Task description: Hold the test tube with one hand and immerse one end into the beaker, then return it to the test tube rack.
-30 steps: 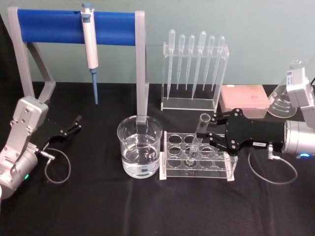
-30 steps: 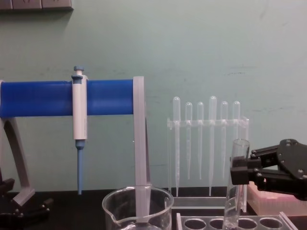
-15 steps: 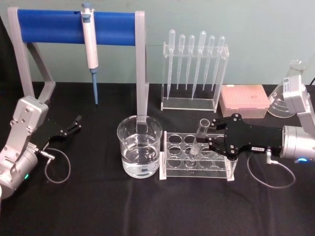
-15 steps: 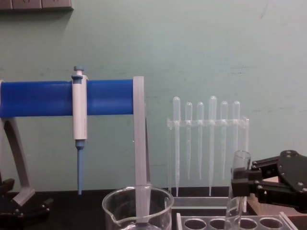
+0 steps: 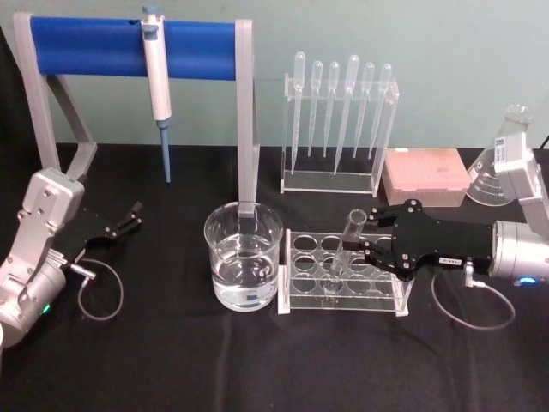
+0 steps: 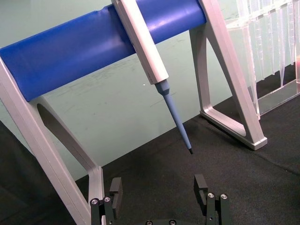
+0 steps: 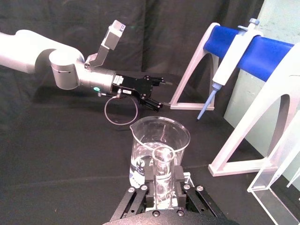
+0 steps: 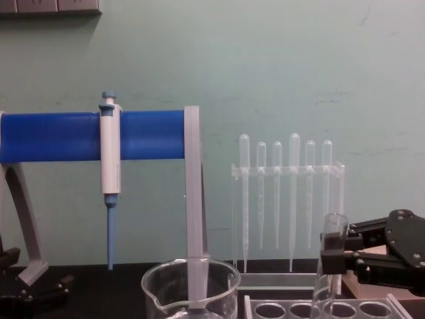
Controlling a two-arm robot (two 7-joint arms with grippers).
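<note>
The test tube (image 5: 346, 246) stands slightly tilted with its round bottom in a hole of the clear rack (image 5: 302, 286). My right gripper (image 5: 367, 244) is shut on its upper part, just below the open rim. From the chest, the test tube (image 8: 329, 260) rises above the rack with the right gripper (image 8: 334, 255) clamped on it. In the right wrist view the test tube (image 7: 162, 180) sits between the fingers, with the beaker (image 7: 158, 140) just beyond. The beaker (image 5: 243, 264), part full of water, stands left of the rack. My left gripper (image 5: 130, 218) rests open at the far left, also seen as the left gripper (image 6: 158, 190).
A grey stand with a blue bar (image 5: 129, 39) holds a white-and-blue pipettor (image 5: 157, 77) behind the beaker. A pipette rack (image 5: 337, 129), a pink box (image 5: 425, 174) and a glass flask (image 5: 502, 163) line the back right. Bare black table lies in front.
My right gripper has lowered the test tube, so it stands deeper in the rack hole. The left arm has not moved.
</note>
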